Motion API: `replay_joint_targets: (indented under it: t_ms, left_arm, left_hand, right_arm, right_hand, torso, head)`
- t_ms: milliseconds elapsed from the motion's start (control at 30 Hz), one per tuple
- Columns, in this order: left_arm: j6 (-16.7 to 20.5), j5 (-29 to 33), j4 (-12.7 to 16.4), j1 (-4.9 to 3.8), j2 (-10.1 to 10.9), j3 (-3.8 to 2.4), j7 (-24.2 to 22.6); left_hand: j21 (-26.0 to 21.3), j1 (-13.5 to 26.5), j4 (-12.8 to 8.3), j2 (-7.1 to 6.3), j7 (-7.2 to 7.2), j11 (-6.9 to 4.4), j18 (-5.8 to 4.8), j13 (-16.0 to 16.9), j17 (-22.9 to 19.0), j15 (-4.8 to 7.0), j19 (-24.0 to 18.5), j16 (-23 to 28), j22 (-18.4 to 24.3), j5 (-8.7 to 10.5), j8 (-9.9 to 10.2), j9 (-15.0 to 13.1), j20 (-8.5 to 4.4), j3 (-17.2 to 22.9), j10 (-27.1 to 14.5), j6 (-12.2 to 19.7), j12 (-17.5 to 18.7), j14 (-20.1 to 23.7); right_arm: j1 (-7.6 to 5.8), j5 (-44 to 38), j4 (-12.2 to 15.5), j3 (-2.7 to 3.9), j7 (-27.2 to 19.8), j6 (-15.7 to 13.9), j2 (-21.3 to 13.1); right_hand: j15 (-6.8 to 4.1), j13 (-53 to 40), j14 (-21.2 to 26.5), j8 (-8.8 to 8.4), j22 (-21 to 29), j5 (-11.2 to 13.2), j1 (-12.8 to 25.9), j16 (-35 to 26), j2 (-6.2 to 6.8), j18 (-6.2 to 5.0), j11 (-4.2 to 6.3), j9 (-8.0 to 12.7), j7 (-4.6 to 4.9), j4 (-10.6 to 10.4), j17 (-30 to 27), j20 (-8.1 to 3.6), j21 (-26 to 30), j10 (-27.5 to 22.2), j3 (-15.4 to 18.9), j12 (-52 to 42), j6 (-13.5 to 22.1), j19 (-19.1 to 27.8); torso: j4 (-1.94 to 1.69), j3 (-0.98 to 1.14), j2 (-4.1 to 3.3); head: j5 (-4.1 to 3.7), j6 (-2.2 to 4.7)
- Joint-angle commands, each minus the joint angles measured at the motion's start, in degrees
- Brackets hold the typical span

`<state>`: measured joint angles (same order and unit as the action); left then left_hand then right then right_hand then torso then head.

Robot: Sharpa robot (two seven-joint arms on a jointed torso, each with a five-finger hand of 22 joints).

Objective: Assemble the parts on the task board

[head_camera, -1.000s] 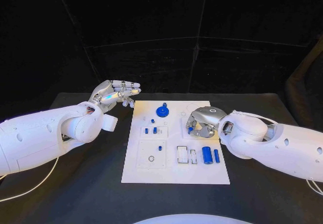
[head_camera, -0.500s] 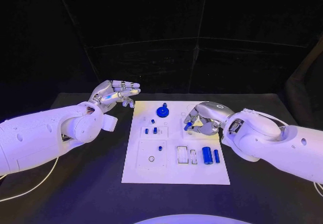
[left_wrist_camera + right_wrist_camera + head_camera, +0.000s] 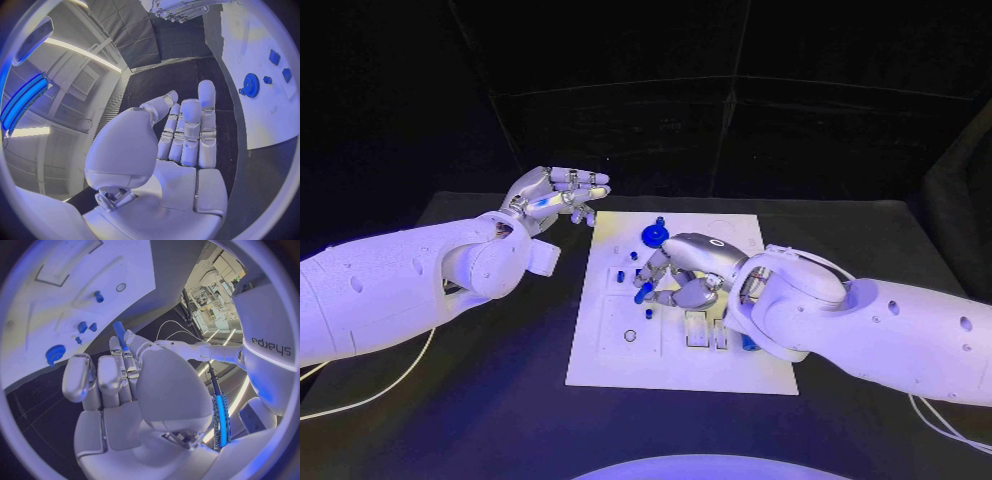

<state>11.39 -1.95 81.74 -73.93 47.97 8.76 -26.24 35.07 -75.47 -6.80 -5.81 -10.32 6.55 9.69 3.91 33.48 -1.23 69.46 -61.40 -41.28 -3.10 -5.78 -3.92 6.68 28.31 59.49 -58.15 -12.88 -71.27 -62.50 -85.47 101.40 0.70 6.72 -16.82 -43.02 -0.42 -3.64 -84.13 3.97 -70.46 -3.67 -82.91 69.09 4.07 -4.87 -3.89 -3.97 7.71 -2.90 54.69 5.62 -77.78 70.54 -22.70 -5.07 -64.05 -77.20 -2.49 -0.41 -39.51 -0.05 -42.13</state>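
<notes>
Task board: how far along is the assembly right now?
Early stage, as far as I can tell. On the task board a blue gear sits at the far end. The right hand holds a blue peg over the board's middle. The left hand hovers empty beside it. Small blue parts remain loose.

Left hand [image 3: 557, 197] is held raised at the ten o'clock side, fingers extended close together, nothing held. Right hand [image 3: 682, 272] is raised at centre, palm down, fingers curled; a blue rod [image 3: 119, 335] is pinched at the fingertips.
</notes>
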Motion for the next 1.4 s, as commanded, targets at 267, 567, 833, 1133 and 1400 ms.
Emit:
replay_joint_targets:
  t_ms: [267, 567, 833, 1133, 1400]
  left_arm:
    - [-0.7, 0.2, 0.1, -0.11, -0.4, -0.05, -0.2]
    - [-0.8, 0.2, 0.1, -0.11, -0.5, -0.06, -0.2]
    - [-0.8, 0.2, -0.1, -0.11, -0.6, -0.06, -0.2]
    - [-0.9, 0.2, -0.2, -0.1, -0.6, -0.06, -0.2]
    - [-0.8, 0.2, -0.1, -0.1, -0.6, -0.06, -0.1]
  left_hand:
    - [-0.3, -0.1, -0.2, 0.3, -0.13, 0.0, 0.79, -0.1, -0.1, 0.04, -0.4, 0.2, 0.1, -0.03, -0.1, 0.1, -0.04, 0.0, 0.1, -0.3, -0.2, 0.5]
    - [-0.3, -0.1, -0.2, 0.3, -0.13, 0.0, 0.79, -0.1, -0.1, 0.04, -0.4, 0.2, 0.1, -0.03, -0.1, 0.1, -0.04, 0.0, 0.1, -0.3, -0.2, 0.5]
    - [-0.3, -0.1, -0.2, 0.3, -0.13, 0.0, 0.79, -0.1, -0.1, 0.04, -0.4, 0.2, 0.1, -0.03, -0.1, 0.1, -0.04, 0.0, 0.1, -0.3, -0.2, 0.5]
    - [-0.3, -0.1, -0.2, 0.3, -0.13, 0.0, 0.79, -0.1, -0.1, 0.04, -0.4, 0.2, 0.1, -0.03, -0.1, 0.1, -0.04, 0.0, 0.1, -0.3, -0.2, 0.5]
    - [-0.3, -0.1, -0.2, 0.3, -0.13, 0.0, 0.79, -0.1, -0.1, 0.04, -0.4, 0.2, 0.1, -0.03, -0.1, 0.1, -0.04, 0.0, 0.1, -0.3, -0.2, 0.5]
  right_arm:
    - [1.21, -3.4, -3.1, -1.24, -2.7, 5.7, 3.8]
    - [1.9, -7.1, -4.1, -1.44, -1.0, 7.6, 4.9]
    - [2.03, -10.5, -4.4, -1.47, 1.1, 8.0, 5.1]
    - [2.19, -12.8, -4.7, -1.47, 2.2, 9.1, 6.0]
    - [2.58, -13.9, -4.8, -1.98, 2.5, 10.1, 6.7]
  right_hand:
    - [-0.12, 0.0, -0.7, -0.24, 0.0, -0.4, 0.3, 0.4, 0.41, 0.31, -0.34, 0.0, 0.57, 0.1, 0.0, 0.0, -0.3, -0.2, -0.6, 0.5, 0.2, -0.2]
    - [-0.11, 0.0, -0.6, -0.23, 0.1, -0.4, 0.3, 0.4, 0.39, 0.3, -0.34, 0.0, 0.57, 0.1, -0.1, 0.01, -0.3, -0.1, -0.6, 0.5, 0.1, -0.1]
    - [-0.1, 0.0, -0.6, -0.21, 0.0, -0.4, 0.3, 0.4, 0.36, 0.32, -0.34, 0.0, 0.58, 0.1, 0.0, 0.02, -0.3, -0.1, -0.7, 0.5, 0.1, -0.2]
    - [-0.09, 0.0, -0.6, -0.18, 0.0, -0.4, 0.3, 0.4, 0.37, 0.31, -0.34, 0.0, 0.58, 0.1, -0.1, 0.03, -0.3, 0.0, -0.8, 0.5, 0.1, -0.2]
    - [-0.08, -0.1, -0.6, -0.16, 0.0, -0.3, 0.4, 0.4, 0.41, 0.31, -0.34, 0.0, 0.58, 0.2, -0.1, 0.05, -0.3, 0.1, -0.8, 0.5, 0.0, -0.2]
  torso:
    - [0.08, 0.07, 0.0]
    - [0.07, 0.13, -0.05]
    - [0.07, 0.09, -0.06]
    - [0.09, 0.08, -0.05]
    - [0.06, 0.07, 0.0]
  head:
    - [1.06, -0.42]
    - [1.24, -0.61]
    - [1.12, -0.67]
    - [1.14, -0.85]
    - [1.25, -1.08]
